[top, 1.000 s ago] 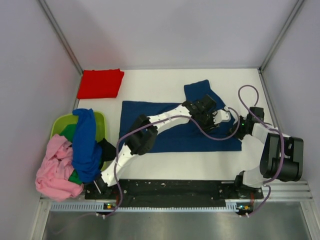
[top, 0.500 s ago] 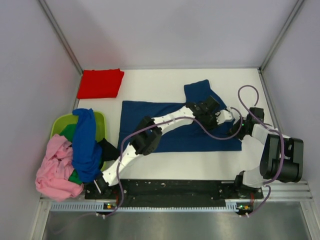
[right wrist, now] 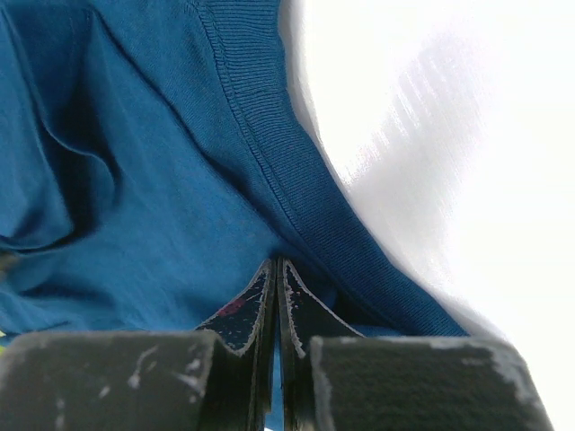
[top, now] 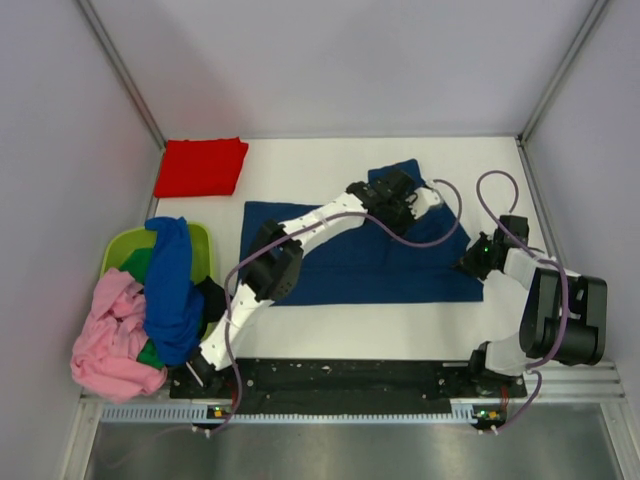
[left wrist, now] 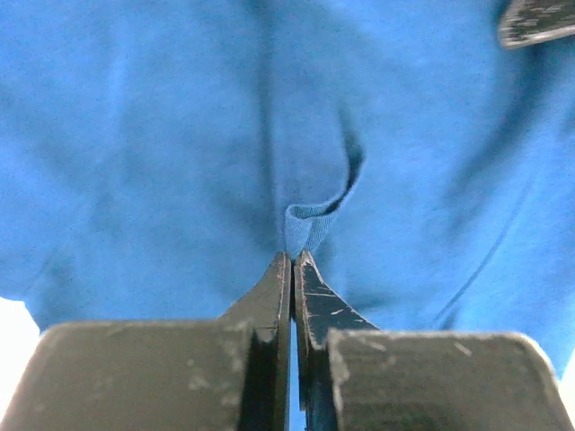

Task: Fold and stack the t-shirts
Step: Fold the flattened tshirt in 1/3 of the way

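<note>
A dark blue t-shirt lies spread flat in the middle of the table, and no print shows on it. My left gripper is over its far right sleeve. In the left wrist view this gripper is shut on a small pinch of the blue fabric. My right gripper is at the shirt's right edge. In the right wrist view it is shut on the cloth beside the ribbed hem. A folded red t-shirt lies at the far left.
A lime green basket stands at the left edge. A royal blue tee, a pink one and a bit of green spill over it. Grey walls close in the table on three sides.
My left gripper has moved away from me and to the left, from the shirt's right part up to the far sleeve. My right gripper has stayed at the right edge.
</note>
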{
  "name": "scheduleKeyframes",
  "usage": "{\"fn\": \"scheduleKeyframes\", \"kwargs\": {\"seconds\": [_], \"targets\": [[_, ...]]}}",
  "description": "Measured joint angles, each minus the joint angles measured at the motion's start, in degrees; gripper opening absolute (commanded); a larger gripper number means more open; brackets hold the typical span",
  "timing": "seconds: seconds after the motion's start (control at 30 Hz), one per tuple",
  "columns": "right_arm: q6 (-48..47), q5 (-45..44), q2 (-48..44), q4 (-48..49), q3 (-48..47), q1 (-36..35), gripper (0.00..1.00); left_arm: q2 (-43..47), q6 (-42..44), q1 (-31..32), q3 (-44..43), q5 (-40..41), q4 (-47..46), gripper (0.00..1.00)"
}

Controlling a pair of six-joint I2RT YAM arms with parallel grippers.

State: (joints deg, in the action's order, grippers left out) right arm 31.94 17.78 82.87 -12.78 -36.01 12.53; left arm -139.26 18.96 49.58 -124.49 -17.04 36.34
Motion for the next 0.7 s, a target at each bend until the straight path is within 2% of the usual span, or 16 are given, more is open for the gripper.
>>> {"fn": "scheduleKeyframes", "kwargs": {"seconds": [0.17, 0.2, 0.3, 0.37, 0.4, 0.43, 0.53, 0.57, 0.7], "targets": [[-0.1, 0.0, 0.0, 0.0, 0.0, 0.0, 0.00, 2.1, -1.4, -5.1, 2.4, 0.9, -1.4, 0.03], [-0.2, 0.1, 0.0, 0.0, 0.0, 0.0, 0.00, 2.1, -1.6, -5.8, 2.8, 1.0, -1.6, 0.08], [-0.4, 0.1, 0.0, 0.2, 0.0, 0.0, 0.00, 2.1, -2.4, -7.1, 3.8, 1.3, -1.5, 0.33], [-0.5, 0.2, 0.0, 0.2, 0.0, 0.0, 0.00, 2.1, -2.7, -7.3, 3.9, 2.0, -1.4, 0.39], [-0.7, 0.3, 0.0, 0.2, 0.0, 0.0, 0.00, 2.1, -2.8, -7.4, 3.9, 2.5, -1.4, 0.46], [-0.9, 0.4, 0.0, 0.3, 0.0, 0.0, 0.00, 2.1, -2.8, -7.5, 3.9, 2.8, -1.4, 0.50], [-1.1, 0.5, -0.1, 0.2, 0.0, 0.0, 0.00, 2.1, -2.8, -7.9, 3.9, 4.1, -1.4, 0.52], [-1.4, 0.5, -0.3, -0.1, 0.0, 0.0, 0.05, 2.1, -2.7, -8.2, 3.9, 4.5, -1.2, 0.52], [-2.6, -1.3, -4.0, -4.5, -0.9, 0.0, 0.41, 4.2, -1.4, -9.3, 5.1, 5.7, 1.3, 0.53]]}}
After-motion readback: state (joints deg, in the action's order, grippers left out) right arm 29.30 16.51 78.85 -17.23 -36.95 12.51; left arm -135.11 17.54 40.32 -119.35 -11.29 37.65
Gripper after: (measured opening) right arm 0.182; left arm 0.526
